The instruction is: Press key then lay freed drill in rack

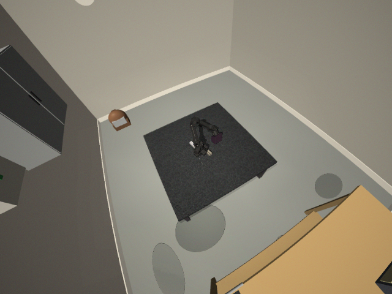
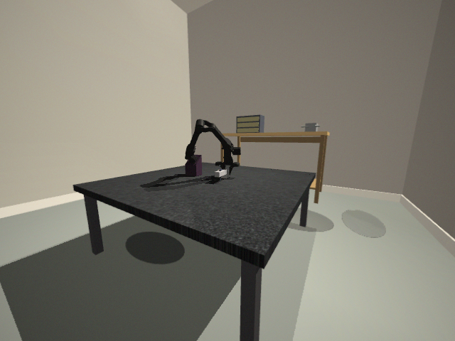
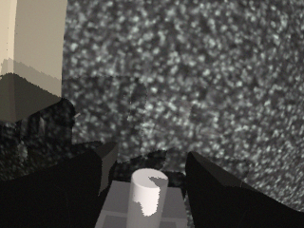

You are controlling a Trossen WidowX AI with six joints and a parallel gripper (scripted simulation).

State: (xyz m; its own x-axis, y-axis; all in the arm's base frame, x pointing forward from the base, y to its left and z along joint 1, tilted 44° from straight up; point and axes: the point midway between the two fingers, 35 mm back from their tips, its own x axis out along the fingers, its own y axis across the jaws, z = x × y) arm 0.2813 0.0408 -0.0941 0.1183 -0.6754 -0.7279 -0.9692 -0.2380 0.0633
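The drill, a short pale grey rod (image 3: 148, 190), sticks out of a white block (image 1: 192, 144) (image 2: 220, 173) (image 3: 176, 201) over the dark table. My gripper (image 3: 152, 155) (image 2: 225, 176) is low over the rod end of the block, its fingers partly closed but still apart. In the wrist view the rod stands between the fingers, with a gap on each side. The rack, a beige block (image 1: 209, 152) (image 3: 40, 33), is at the top left of the wrist view. The key cannot be made out; the block's rear part is out of the wrist view.
The arm rises from a purple block (image 1: 216, 138) (image 2: 193, 167) on the dark table (image 1: 202, 186) (image 2: 205, 205). A wooden workbench (image 1: 304, 253) (image 2: 279, 134) stands away from the table, with a drawer unit (image 2: 249, 123) on it.
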